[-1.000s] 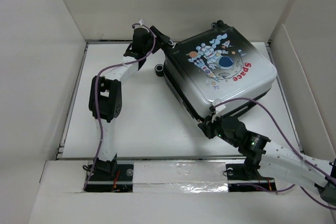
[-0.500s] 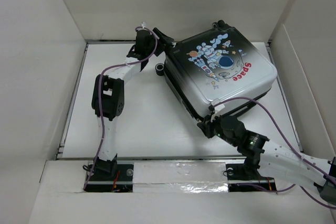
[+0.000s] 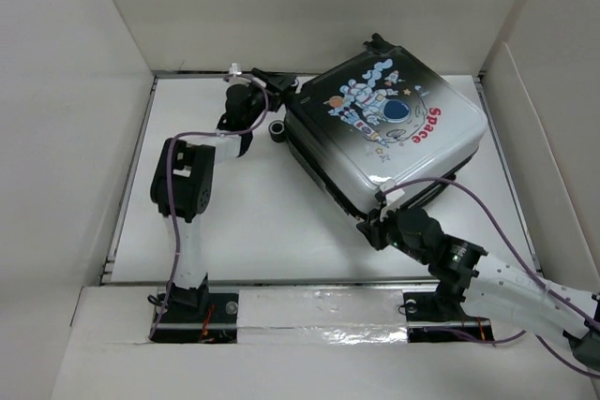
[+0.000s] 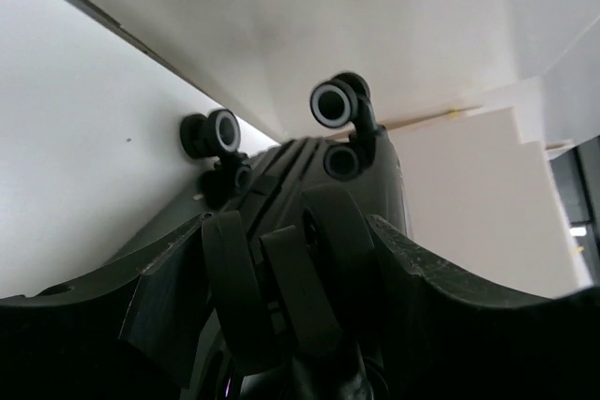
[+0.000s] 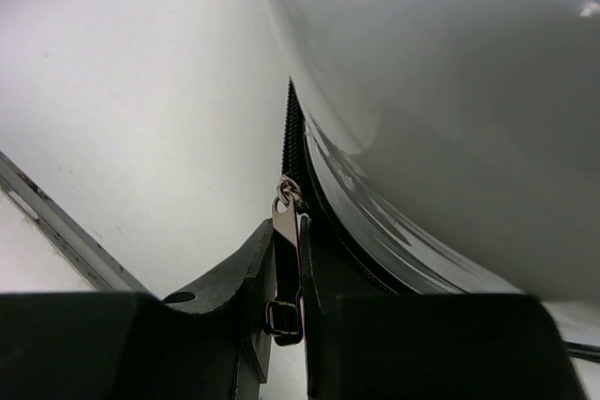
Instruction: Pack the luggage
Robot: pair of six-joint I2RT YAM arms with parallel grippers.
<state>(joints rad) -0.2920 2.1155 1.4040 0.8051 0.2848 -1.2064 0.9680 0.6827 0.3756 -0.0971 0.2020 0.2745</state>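
Right gripper [image 5: 289, 264] is pinched tight on the zipper pull [image 5: 285, 196] at the near corner of the luggage [image 3: 384, 128]. Left gripper [image 4: 292, 248] stands wide, a black caster wheel [image 4: 314, 274] filling its jaws at the luggage's far-left corner. The luggage lies printed side up, far right on the table [image 3: 253, 222].

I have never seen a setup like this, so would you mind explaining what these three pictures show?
Two robot arms are bolted at the near edge of a white table. The wide picture looks down from above and behind them; the other two come from cameras on their wrists. A suitcase with an astronaut print lies on the table. The right gripper pinches the zip pull. The left gripper sits at the suitcase's wheel end, wheels in its view; whether it grips is unclear.
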